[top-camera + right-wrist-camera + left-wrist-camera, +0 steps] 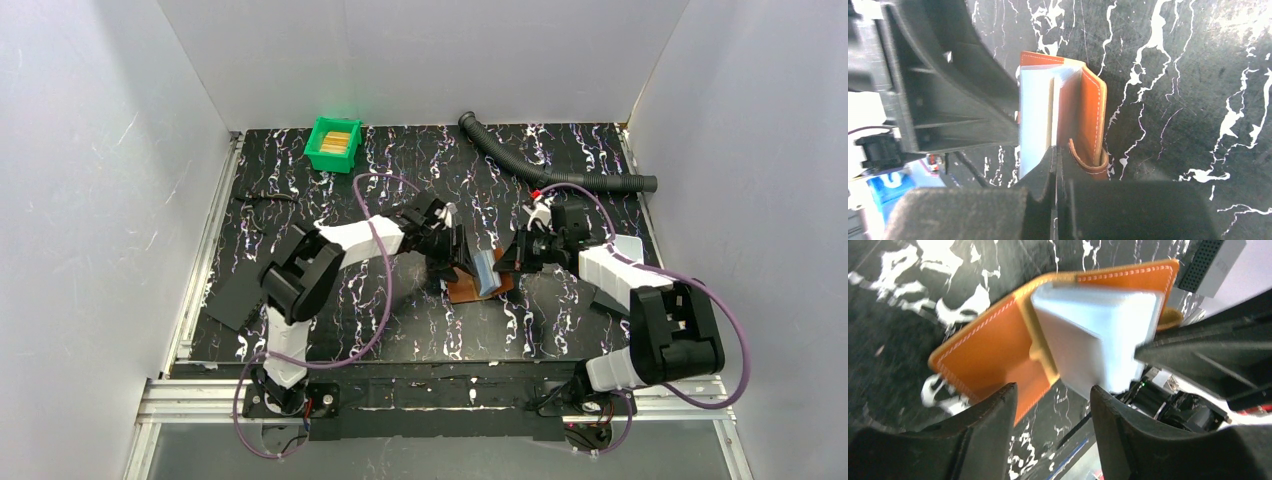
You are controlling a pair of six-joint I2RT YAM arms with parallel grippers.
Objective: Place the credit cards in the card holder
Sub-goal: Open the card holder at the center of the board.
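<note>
one card holder [466,290] lies open; left pincer [1052,390] spread above it, right pincer [1055,155] pressed together at its pale leaf; one green bin [318,150] holds credit cards [339,140].

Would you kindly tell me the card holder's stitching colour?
White, on the card holder; clearest in the left wrist view.

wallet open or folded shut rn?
Open. The wallet lies spread on the table, pale inner pockets exposed and raised off the cover.
</note>
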